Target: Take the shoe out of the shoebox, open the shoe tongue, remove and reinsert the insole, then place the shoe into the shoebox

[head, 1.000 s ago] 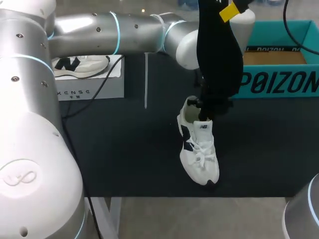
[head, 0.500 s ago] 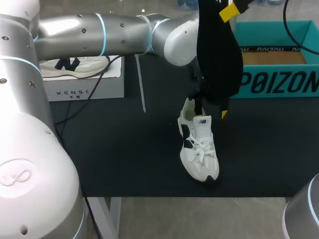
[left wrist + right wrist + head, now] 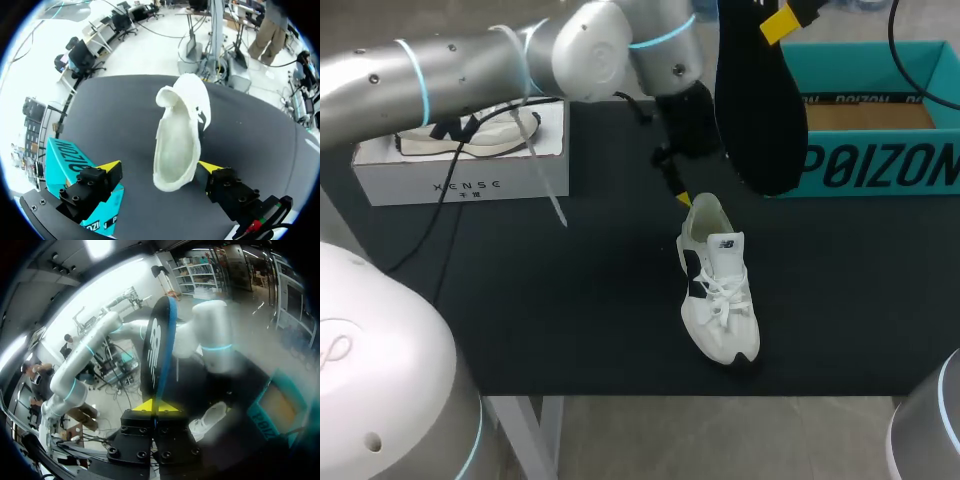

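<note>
Shoe (image 3: 720, 290), white with dark side panels, standing on the black table (image 3: 570, 300) before the teal shoebox (image 3: 880, 165) with large dark lettering; left gripper (image 3: 160, 167) wide open by the heel, holding nothing; right gripper (image 3: 157, 406) closed on the black insole (image 3: 760, 100), high above the table.

A white rectangular cardboard box (image 3: 460, 175) with grey lettering on its front stands well apart from the left gripper (image 3: 680, 193), off to its left. On the box's top is a white sneaker with a dark side mark (image 3: 470, 132); whether it is real or printed is unclear. A black table mat (image 3: 570, 300) spreads beneath the gripper.
</note>
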You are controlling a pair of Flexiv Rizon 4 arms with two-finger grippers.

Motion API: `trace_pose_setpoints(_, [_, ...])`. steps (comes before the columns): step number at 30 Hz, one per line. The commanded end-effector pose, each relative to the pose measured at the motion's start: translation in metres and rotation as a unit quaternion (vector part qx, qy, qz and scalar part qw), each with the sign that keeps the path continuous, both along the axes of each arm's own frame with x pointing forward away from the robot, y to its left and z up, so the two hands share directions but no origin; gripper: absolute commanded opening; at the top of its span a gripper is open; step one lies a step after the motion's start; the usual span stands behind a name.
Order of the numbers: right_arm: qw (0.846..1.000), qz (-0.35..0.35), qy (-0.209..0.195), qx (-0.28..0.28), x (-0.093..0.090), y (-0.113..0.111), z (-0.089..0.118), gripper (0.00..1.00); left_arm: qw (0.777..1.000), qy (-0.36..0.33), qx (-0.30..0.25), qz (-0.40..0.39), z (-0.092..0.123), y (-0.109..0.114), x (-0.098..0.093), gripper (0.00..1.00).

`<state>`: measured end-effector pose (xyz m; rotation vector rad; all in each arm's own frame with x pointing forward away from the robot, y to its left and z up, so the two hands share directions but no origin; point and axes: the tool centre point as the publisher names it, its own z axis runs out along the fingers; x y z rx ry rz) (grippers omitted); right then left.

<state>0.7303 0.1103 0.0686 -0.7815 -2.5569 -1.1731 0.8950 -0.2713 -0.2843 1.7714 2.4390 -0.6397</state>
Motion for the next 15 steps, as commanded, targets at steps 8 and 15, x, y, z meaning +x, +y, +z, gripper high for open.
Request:
trace_pose_setpoints(8, [1.000,0.000,0.001,-0.001,0.001,0.001,0.000,0.00,0.861,0.027,-0.499,0.098,0.011,0.089,-0.016,1.00])
trace_pose_setpoints(15, [1.000,0.000,0.001,-0.001,0.001,0.001,0.000,0.00,0.860,0.046,-0.497,0.105,0.011,0.090,-0.016,1.00])
